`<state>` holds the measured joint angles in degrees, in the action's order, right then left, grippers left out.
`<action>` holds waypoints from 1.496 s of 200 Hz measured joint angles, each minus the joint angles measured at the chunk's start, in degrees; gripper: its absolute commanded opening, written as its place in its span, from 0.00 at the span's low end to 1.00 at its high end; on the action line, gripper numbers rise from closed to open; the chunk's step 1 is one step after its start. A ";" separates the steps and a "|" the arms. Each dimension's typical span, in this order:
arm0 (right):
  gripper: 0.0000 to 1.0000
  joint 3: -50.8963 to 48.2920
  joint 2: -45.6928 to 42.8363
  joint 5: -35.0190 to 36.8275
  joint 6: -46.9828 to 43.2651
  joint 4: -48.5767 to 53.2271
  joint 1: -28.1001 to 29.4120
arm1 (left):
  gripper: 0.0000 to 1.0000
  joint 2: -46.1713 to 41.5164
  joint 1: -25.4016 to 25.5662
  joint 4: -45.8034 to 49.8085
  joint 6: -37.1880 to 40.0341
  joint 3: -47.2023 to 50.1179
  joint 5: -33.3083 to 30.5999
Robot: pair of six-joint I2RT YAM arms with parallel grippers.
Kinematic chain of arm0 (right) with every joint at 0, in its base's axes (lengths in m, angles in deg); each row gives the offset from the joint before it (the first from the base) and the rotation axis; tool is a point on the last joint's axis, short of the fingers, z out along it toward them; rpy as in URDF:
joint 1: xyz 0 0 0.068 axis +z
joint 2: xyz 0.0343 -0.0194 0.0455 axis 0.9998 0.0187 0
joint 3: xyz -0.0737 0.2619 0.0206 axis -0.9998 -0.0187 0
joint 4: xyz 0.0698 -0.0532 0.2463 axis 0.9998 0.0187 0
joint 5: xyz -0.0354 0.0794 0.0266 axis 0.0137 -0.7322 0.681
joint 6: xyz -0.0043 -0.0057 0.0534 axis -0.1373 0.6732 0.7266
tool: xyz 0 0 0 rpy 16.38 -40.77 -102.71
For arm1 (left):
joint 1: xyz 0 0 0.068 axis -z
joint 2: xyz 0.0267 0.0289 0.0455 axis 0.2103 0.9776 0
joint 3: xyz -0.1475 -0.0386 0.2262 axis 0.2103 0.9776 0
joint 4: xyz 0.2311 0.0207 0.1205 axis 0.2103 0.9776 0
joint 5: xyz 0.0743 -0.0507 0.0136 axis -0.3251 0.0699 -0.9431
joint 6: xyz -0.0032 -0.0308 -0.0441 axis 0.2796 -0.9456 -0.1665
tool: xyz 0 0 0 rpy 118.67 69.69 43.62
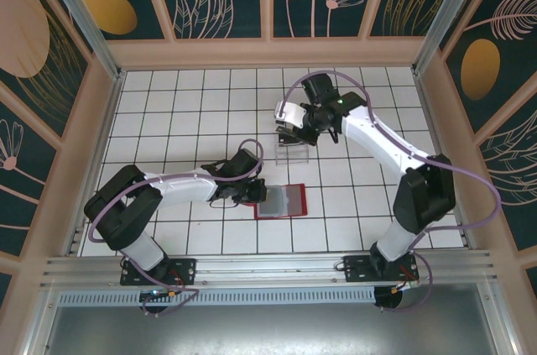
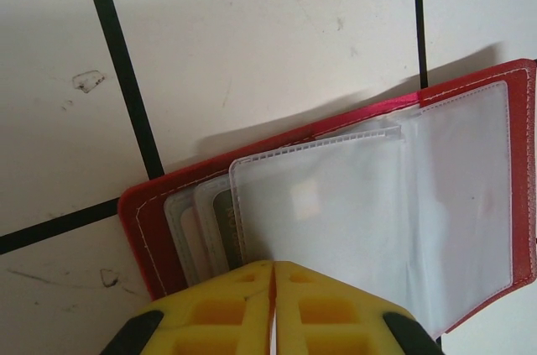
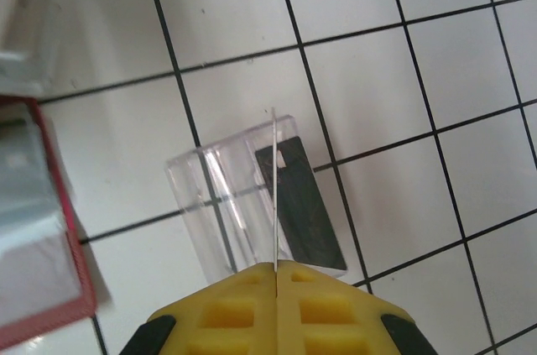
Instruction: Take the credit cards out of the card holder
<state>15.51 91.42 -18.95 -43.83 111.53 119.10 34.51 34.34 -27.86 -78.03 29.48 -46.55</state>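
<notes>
1. Left fingers are almost together, tips right on the near edge of the card holder; whether a sleeve is nipped between them I cannot tell.
2. From above, the left gripper sits low on the table, with the red card holder touching it at its 3 o'clock.
3. That holder lies open and flat, with its clear sleeves fanned out. The biggest one is on top, and an olive-grey edge peeks out of a sleeve underneath.
4. Up at 12 o'clock from the holder, and clear of it, stands the clear box.
5. Inside that box lies a black card, seen through the wall.
6. Over to the right gripper: its yellow fingers are clamped on a pale card, which is held edge-on and shows as a thin white line.
7. That card hangs over the box, with the gripper at the box's 12 o'clock in the top view.
</notes>
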 measured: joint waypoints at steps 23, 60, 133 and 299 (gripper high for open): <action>0.00 3.17 4.04 -0.02 -4.28 2.99 -1.81 | 0.11 0.00 0.00 0.09 0.00 -0.04 0.00; 0.00 6.91 10.12 -0.09 -8.00 6.43 -3.26 | 0.11 0.02 0.00 0.11 0.00 -0.04 0.00; 0.00 14.49 15.89 -0.46 -11.15 10.82 -2.91 | 0.10 0.13 0.00 0.26 -0.02 -0.20 0.00; 0.00 17.84 22.05 -1.77 -12.41 15.15 -1.66 | 0.10 0.44 0.00 0.83 0.00 -0.68 0.02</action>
<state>33.34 113.47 -20.72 -56.24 126.68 117.44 34.95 34.34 -27.03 -78.03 28.80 -46.52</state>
